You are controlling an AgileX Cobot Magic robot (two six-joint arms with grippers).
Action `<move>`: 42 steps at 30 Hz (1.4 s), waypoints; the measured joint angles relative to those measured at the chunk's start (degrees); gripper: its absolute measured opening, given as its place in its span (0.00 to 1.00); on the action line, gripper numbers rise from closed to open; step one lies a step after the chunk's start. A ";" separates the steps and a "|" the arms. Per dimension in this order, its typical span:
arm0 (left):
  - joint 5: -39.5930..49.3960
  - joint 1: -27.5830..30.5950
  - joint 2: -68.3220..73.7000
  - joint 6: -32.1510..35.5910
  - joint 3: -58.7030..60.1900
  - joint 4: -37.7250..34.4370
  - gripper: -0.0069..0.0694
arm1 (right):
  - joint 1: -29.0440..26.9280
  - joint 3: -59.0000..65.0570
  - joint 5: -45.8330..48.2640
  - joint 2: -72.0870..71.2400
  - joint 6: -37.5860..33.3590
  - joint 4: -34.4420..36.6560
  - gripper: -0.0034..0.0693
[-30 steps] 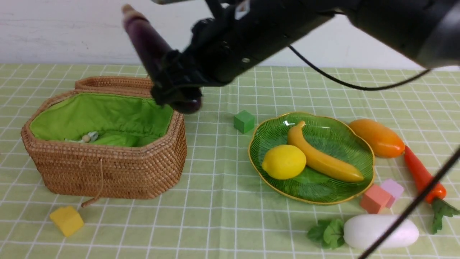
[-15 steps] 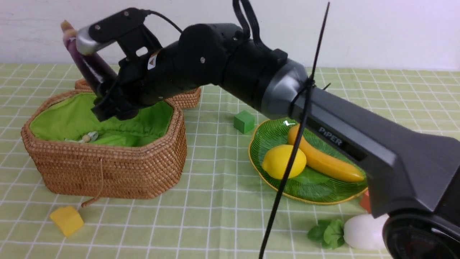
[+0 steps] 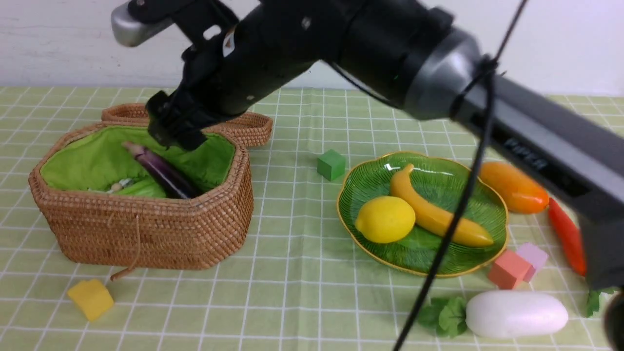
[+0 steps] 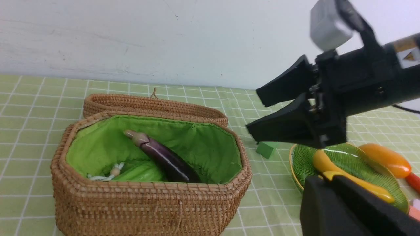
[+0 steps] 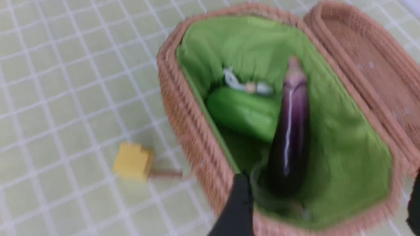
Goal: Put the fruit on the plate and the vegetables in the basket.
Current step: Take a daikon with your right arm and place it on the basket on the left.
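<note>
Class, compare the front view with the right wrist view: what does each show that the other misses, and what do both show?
Front view only: the plate holding the banana and lemon, with the mango, carrot and radish lying near it. Right wrist view only: the green gourd lying plainly in the basket next to the eggplant. Both: the basket, the eggplant inside it and the yellow block.

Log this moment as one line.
right gripper open over basket | eggplant in basket | banana, lemon on plate | mango, carrot, radish unsorted
</note>
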 joint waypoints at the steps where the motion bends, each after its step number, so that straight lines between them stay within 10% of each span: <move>1: -0.19 0.00 0.00 0.64 0.00 -0.87 0.12 | 0.00 -0.05 2.48 -1.04 0.92 -1.03 0.82; 10: -3.76 0.00 0.00 18.49 0.00 -20.63 0.12 | 0.00 -0.19 15.07 -12.19 7.47 -8.82 0.08; 13: -3.76 0.00 0.00 25.93 0.00 -29.55 0.12 | 0.00 2.24 15.07 -15.54 8.56 -9.33 0.03; 29: -3.90 0.00 0.00 38.48 0.00 -42.84 0.13 | -4.97 58.93 14.51 -39.28 7.01 -17.75 0.09; 42: -3.77 0.00 0.00 38.48 0.00 -43.93 0.14 | -21.43 78.11 -1.99 -39.01 -16.43 -17.58 0.80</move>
